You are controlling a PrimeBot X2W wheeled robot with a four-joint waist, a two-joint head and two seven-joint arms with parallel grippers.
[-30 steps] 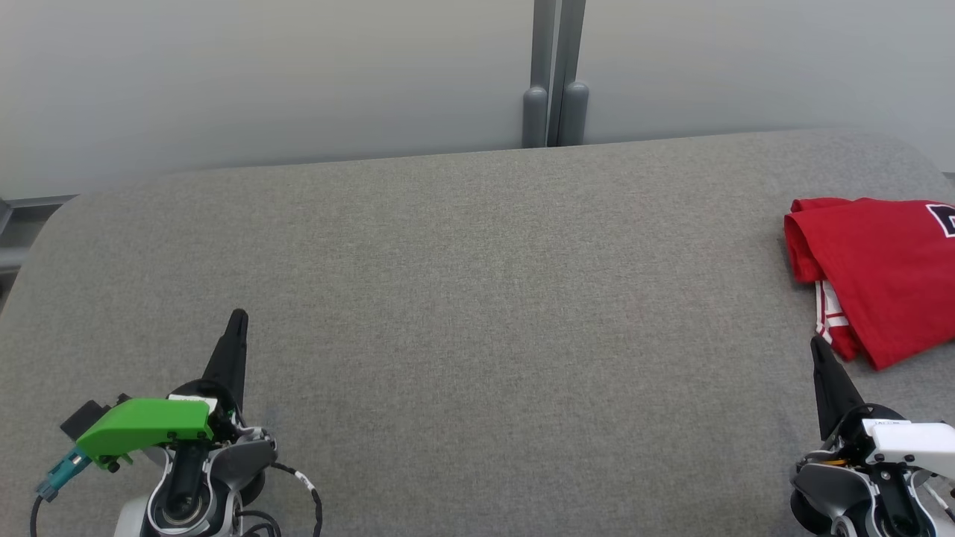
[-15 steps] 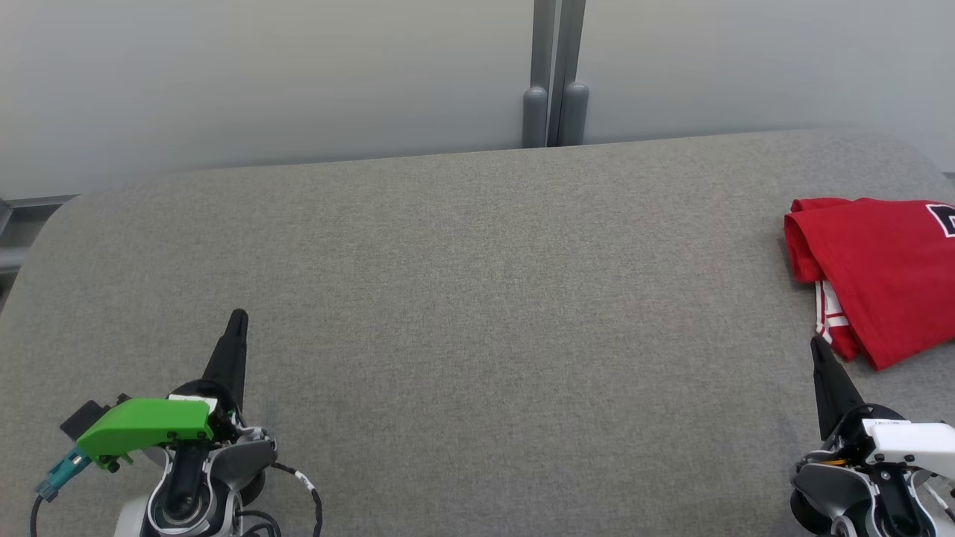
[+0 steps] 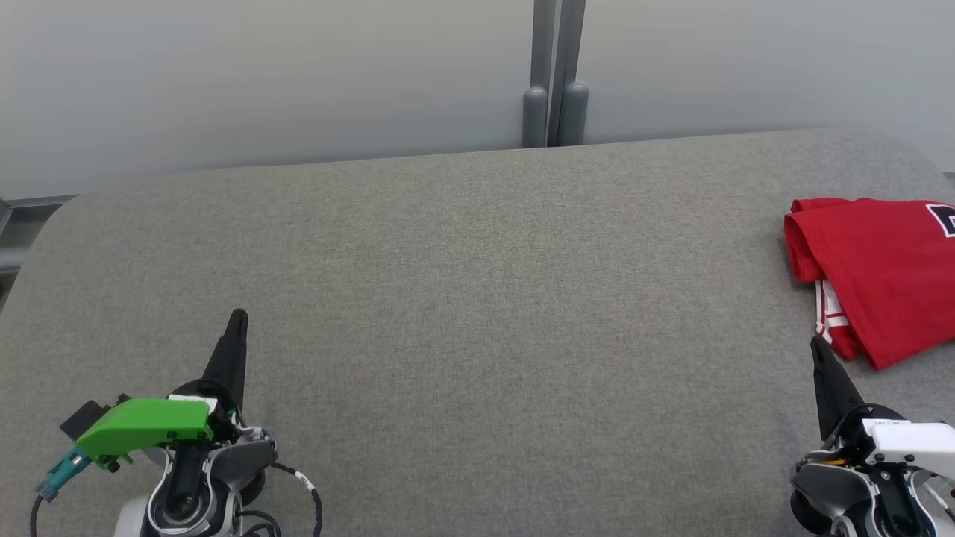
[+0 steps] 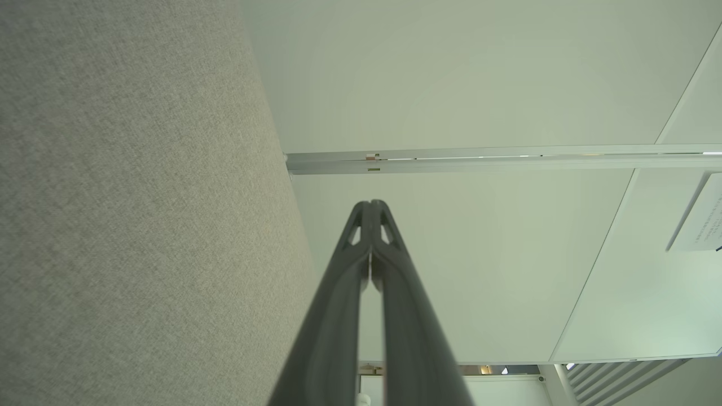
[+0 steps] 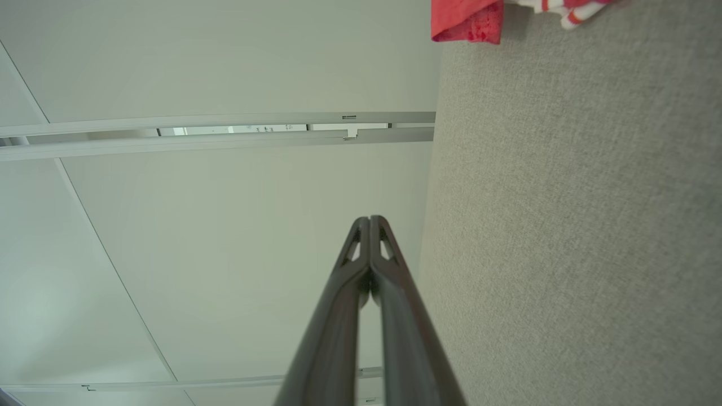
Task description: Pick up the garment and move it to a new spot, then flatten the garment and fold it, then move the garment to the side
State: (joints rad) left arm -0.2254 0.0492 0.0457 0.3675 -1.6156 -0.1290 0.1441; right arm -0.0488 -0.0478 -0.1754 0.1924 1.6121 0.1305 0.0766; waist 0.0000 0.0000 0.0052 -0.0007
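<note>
We see the folded red garment (image 3: 880,276) on the grey desk (image 3: 477,298). Right tool (image 3: 817,343) just beside it, left tool (image 3: 239,316) well apart from it, both pinched together, empty.

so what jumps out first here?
The folded red fabric garment lies at the far right of the grey fabric-covered table. Then the bright green plastic cover on the left end effector, lower left; it and the right end effector are shut, holding nothing.
</note>
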